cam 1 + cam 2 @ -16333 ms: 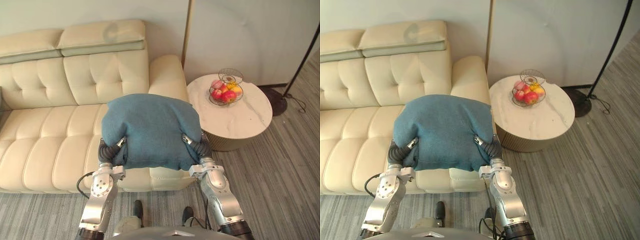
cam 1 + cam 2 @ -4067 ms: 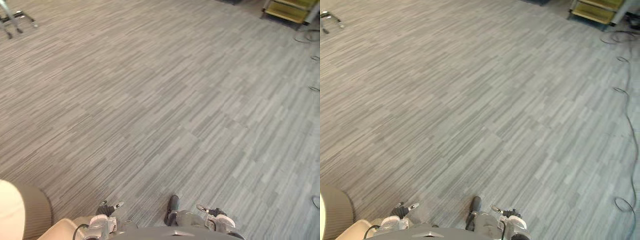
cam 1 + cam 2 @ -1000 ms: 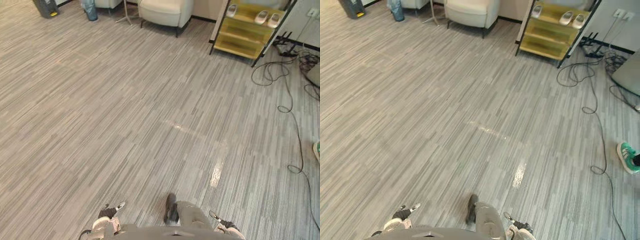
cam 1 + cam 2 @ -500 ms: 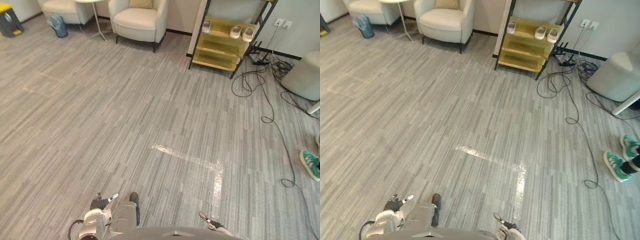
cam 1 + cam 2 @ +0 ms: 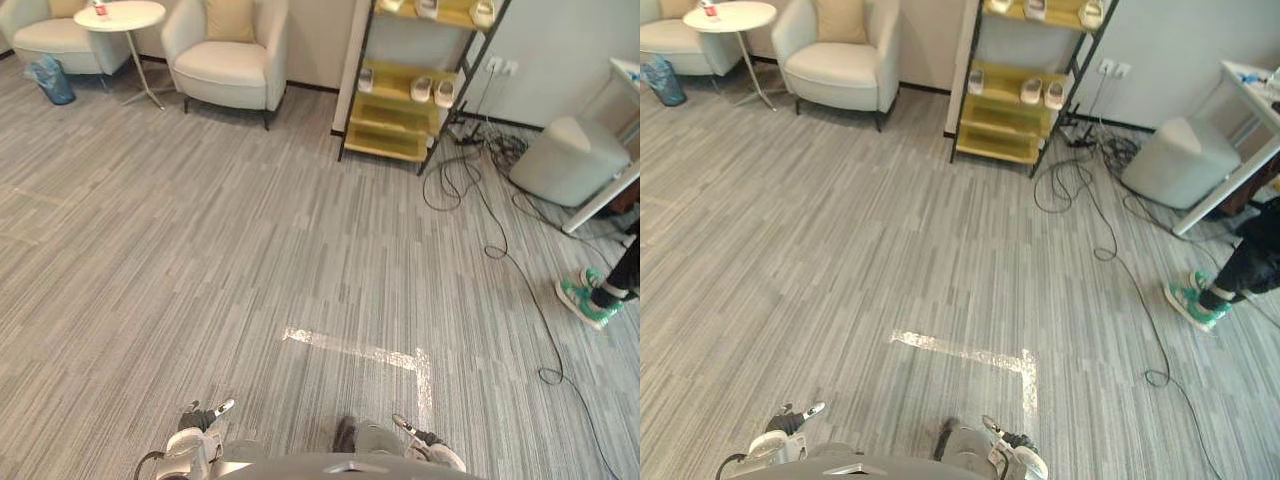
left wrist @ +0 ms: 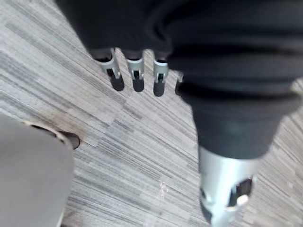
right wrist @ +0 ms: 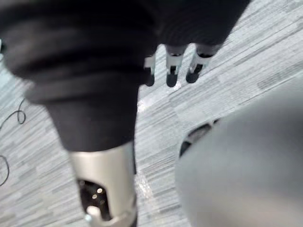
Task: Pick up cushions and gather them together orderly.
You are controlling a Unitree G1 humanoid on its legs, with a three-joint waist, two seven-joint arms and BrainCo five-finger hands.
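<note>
The cushion (image 5: pixel 231 18) I could see best was a tan one, propped upright against the back of a cream armchair (image 5: pixel 225 70) at the far left of the room, well apart from both of the robot's hands. The left hand (image 5: pixel 200 417) hung low at the near edge over the grey striped floor (image 5: pixel 150 250). Seen from its wrist, its fingers (image 6: pixel 135 75) were straight and spread in a row above the floor, empty. The right hand (image 5: pixel 422 437) hung likewise at the near right, its fingers (image 7: pixel 171 71) also straight and carrying nothing. A white tape mark (image 5: pixel 360 351) lay on the floor just beyond the hands. Left of the armchair stood a round white side table (image 5: pixel 120 15), then a second cream armchair (image 5: pixel 50 32) with a blue bag (image 5: pixel 50 78) on the floor before it. To the right of the cushion's armchair stood a black-framed rack with yellow shelves (image 5: pixel 385 142) holding pale slippers (image 5: pixel 432 90). Black cables (image 5: pixel 470 180) trailed from there across the floor towards the near right. A grey pouf (image 5: pixel 565 160) sat at the far right, and nearer on that side a person's green shoes (image 5: pixel 585 300) showed.
</note>
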